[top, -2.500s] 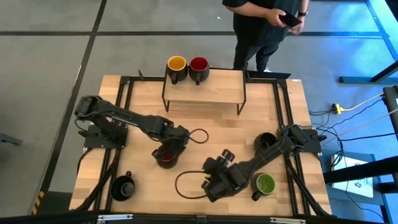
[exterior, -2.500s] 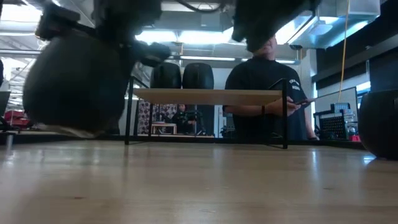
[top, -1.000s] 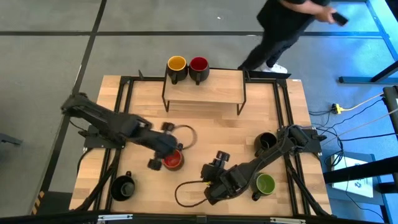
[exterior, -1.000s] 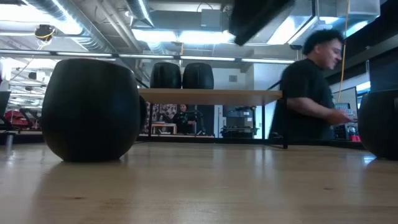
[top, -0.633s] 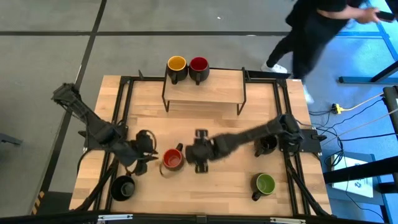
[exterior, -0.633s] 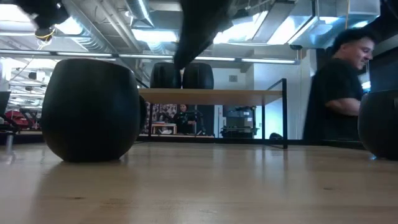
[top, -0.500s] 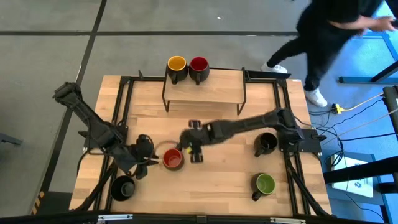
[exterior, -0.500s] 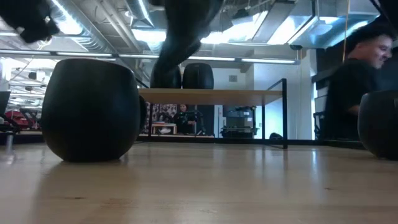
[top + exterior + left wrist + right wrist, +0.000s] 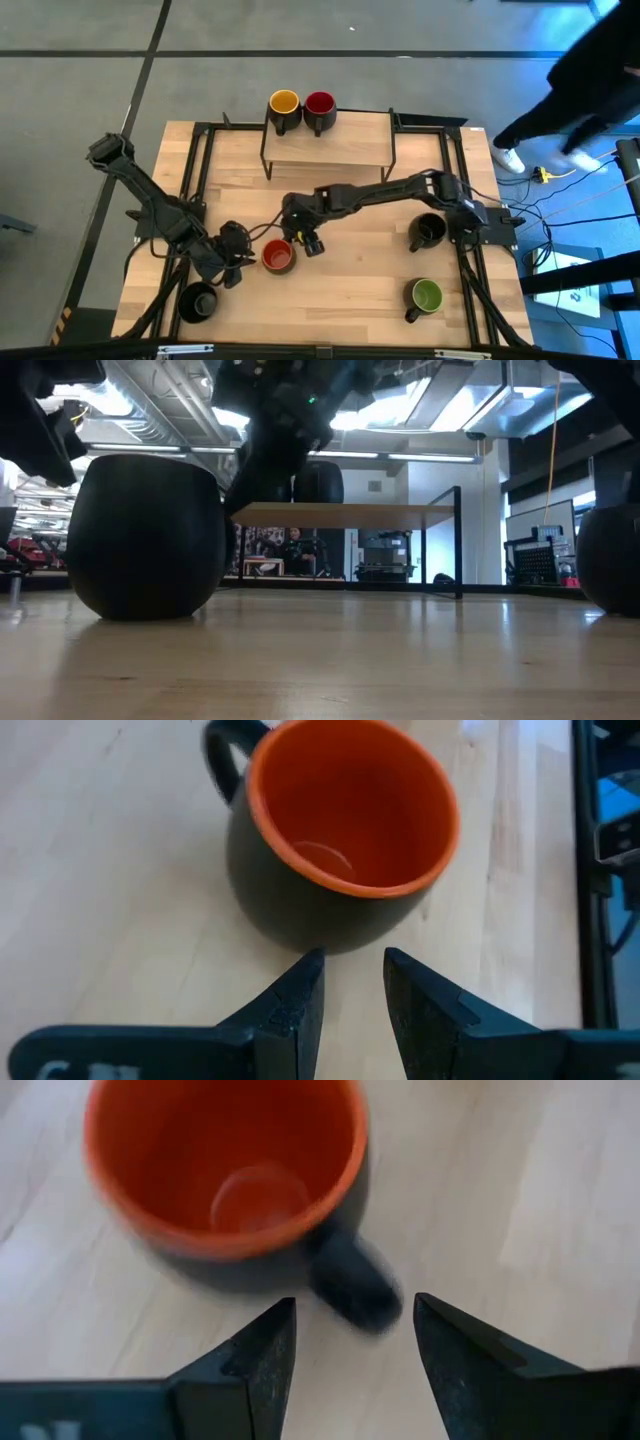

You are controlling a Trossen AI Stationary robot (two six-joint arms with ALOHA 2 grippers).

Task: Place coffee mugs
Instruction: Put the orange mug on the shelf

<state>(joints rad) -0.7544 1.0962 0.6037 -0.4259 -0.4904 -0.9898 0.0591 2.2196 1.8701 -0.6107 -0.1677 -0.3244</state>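
Six mugs counted: the yellow mug (image 9: 284, 103) and red mug (image 9: 319, 103) stand side by side on the wooden shelf (image 9: 330, 150), and four sit on the table (image 9: 360, 290) — orange-red mug (image 9: 278, 256), green mug (image 9: 427, 295), and two black ones (image 9: 428, 230) (image 9: 198, 300). My right gripper (image 9: 350, 1330) hangs over the orange-red mug, fingers spread wide either side of its handle (image 9: 352, 1285), gripping nothing. My left gripper (image 9: 353, 985) sits just beside the same mug, fingers a narrow gap apart, empty.

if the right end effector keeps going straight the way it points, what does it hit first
Probably the handle of the orange-red mug: it lies just ahead of the open right end effector, in line with the gap between its fingers. Depth is hard to judge.
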